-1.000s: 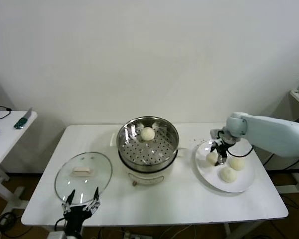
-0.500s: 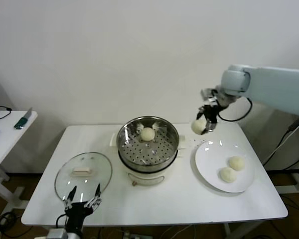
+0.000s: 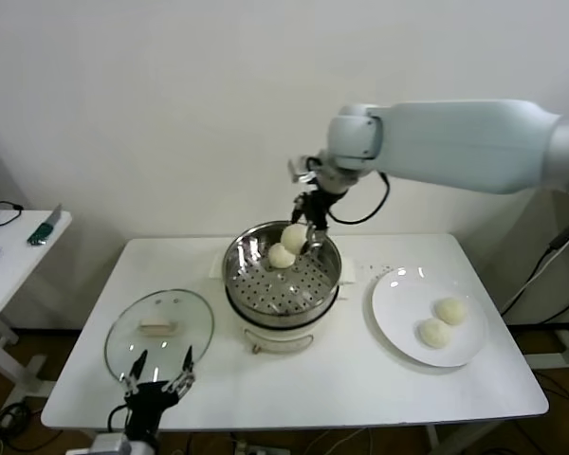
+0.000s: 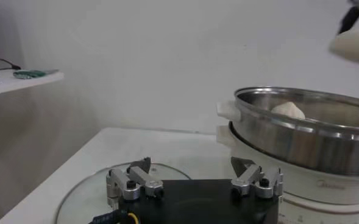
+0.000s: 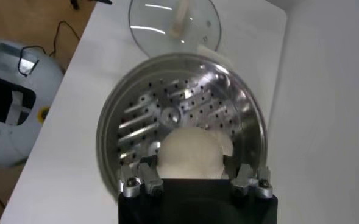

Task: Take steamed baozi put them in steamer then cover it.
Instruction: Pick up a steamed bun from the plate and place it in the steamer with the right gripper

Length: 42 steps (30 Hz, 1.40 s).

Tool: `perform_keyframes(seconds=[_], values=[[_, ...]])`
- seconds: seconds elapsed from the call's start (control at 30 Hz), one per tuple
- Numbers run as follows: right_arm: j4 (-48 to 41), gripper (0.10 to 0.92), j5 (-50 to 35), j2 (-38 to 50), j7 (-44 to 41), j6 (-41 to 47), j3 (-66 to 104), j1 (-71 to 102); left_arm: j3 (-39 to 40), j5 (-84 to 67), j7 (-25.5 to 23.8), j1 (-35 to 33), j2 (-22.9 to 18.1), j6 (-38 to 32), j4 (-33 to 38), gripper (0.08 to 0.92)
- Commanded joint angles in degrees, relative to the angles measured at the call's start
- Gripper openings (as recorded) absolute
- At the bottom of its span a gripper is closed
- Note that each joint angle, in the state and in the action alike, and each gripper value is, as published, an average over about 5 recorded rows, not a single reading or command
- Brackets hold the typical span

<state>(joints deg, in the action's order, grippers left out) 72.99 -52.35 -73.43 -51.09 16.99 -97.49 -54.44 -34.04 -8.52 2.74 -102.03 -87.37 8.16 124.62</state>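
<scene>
Bench [image 3: 360,379]: white, plain wall behind | baozi: 4 | right end effector [image 3: 308,230] grips one baozi [image 3: 294,237] above steamer [image 3: 283,275] | left end effector [image 3: 156,379] open near lid [image 3: 159,327]

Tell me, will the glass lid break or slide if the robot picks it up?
Probably breakable: the lid looks like clear glass, so a drop could crack it. It lies flat on the table, so sliding a claw under its rim seems hard; the small handle on top looks the easier hold. Smooth glass may be slippery. The left claw waits beside it, open.
</scene>
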Motion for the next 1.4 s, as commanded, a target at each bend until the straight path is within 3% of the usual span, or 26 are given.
perform_keyframes(seconds=[0.03, 0.7, 1.17, 1.4], values=[[-10.4, 0.721, 1.4, -13.3, 1.1, 1.0, 2.0, 9.3, -0.2, 0.3, 0.0, -0.1, -0.1, -0.1, -0.1, 0.823], [-21.7, 0.721, 8.7, -18.4, 2.1, 0.3, 2.1, 19.9, -0.6, 0.0, -0.1, 0.1, 0.0, -0.4, -0.6, 0.823], [-22.0, 0.721, 9.0, -18.5, 1.8, 0.0, 2.2, 20.0, -0.7, -0.1, -0.1, 0.0, 0.0, -0.4, -0.5, 0.823], [-20.9, 0.802, 9.3, -18.0, 1.8, -0.5, 1.9, 18.9, -0.6, -0.1, 0.0, -0.3, 0.0, -0.5, -0.2, 0.823]])
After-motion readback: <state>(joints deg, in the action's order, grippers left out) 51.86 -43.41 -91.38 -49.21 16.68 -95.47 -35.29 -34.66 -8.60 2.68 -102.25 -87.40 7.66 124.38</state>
